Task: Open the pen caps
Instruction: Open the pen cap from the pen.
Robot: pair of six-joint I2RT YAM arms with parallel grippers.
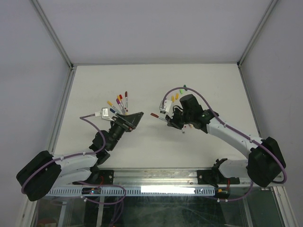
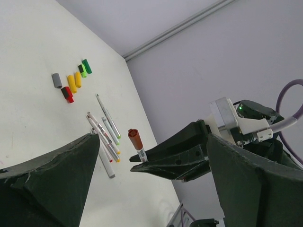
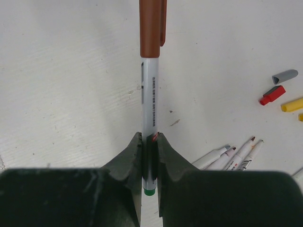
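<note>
My right gripper is shut on a white-grey pen whose brown-red cap is on and points toward the left arm. The top view shows that gripper holding the pen above the table, cap leftward. My left gripper is open, a short way from the cap, which sits between its spread fingers in the left wrist view, touching neither. Loose pen caps in grey, red, yellow, orange and green lie on the table. Several uncapped pens lie near them.
Several capped pens are fanned out on the white table behind the left gripper. Grey walls with metal frame rails enclose the table on three sides. The loose caps lie behind the right gripper.
</note>
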